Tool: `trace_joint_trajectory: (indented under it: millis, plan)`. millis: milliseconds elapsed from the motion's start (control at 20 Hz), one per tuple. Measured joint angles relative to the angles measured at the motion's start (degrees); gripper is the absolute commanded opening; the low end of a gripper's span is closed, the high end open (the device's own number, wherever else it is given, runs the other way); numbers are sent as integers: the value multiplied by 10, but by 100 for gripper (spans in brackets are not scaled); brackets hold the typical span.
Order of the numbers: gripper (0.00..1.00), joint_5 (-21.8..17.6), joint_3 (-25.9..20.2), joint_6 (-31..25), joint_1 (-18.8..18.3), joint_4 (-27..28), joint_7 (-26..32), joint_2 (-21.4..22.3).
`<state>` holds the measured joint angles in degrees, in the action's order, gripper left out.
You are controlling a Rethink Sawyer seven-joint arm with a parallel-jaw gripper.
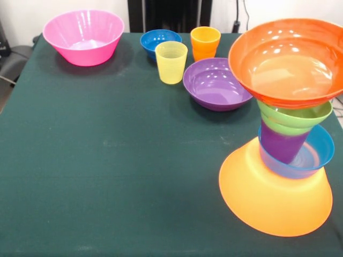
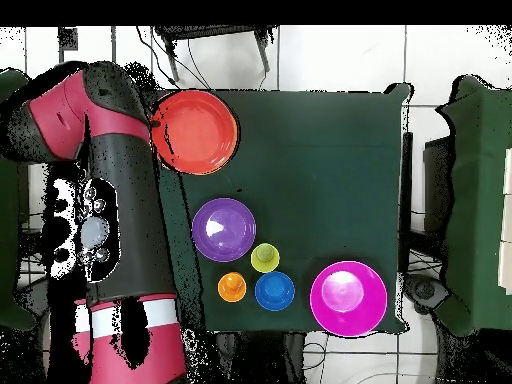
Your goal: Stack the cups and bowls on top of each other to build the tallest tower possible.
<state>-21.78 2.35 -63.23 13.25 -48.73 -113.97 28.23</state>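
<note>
Standing at your tabletop's (image 1: 107, 160) edge, the tower (image 1: 284, 134) has the orange-red bowl (image 1: 289, 61) just above it, not yet on it; you see the arm (image 2: 120, 200) overhead, but its gripper's state you cannot tell.

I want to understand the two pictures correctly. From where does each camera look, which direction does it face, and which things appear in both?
Front view: sits across the table, looking over the tower; no part of the robot shows.
Overhead view: sits above, looking straight down; the red and black arm fills the left side, its gripper not visible.
Shared: the pink bowl, purple bowl, yellow cup, and the orange-red bowl above the tower.
</note>
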Motion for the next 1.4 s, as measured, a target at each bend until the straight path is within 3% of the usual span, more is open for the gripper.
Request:
trace_joint_trajectory:
  millis: [500,1400]
  plan:
    - [0,-1,-1,36,0,0,0,-7]
    - [0,-1,-1,39,0,0,0,-16]
